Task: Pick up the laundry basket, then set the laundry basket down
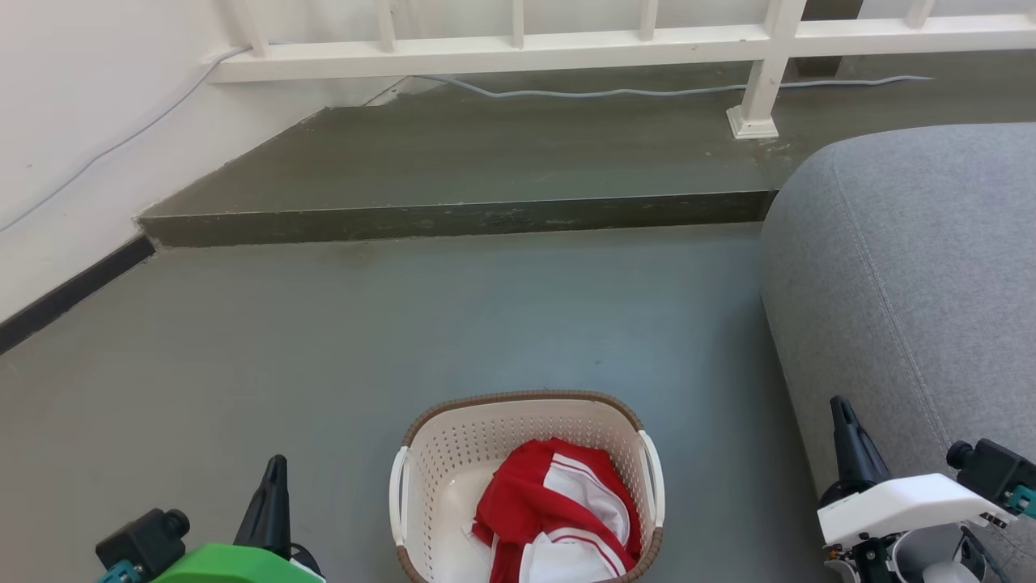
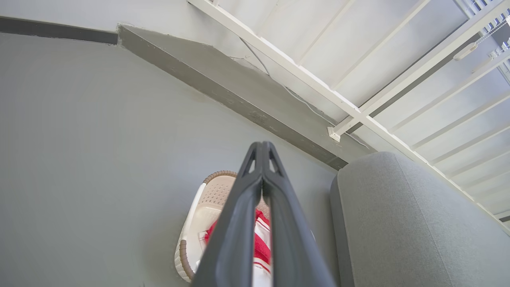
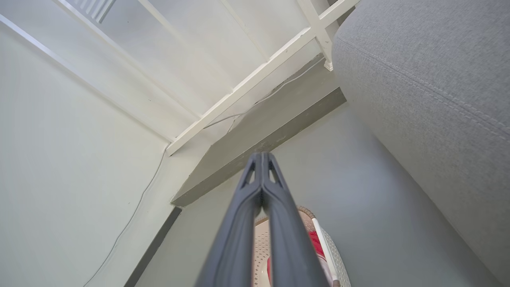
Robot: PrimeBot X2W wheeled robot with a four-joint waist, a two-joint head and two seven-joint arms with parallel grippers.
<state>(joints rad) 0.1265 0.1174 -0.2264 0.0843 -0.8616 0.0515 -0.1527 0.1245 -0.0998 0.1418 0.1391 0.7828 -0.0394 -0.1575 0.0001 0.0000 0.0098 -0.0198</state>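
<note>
Either side of the laundry basket [image 1: 486, 441], handles facing sideways, long axis cropped: left hand [image 1: 278, 463], right hand [image 1: 838, 403], both pinched together in wrist views.

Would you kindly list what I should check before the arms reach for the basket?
1. Basket upright on the floor: ok.
2. Both handles, left and right, uncovered by the garment: ok.
3. Left end effector open: not ok, shut.
4. Right end effector open: not ok, shut.
5. Gap between basket and sofa: ok, seemingly.
</note>
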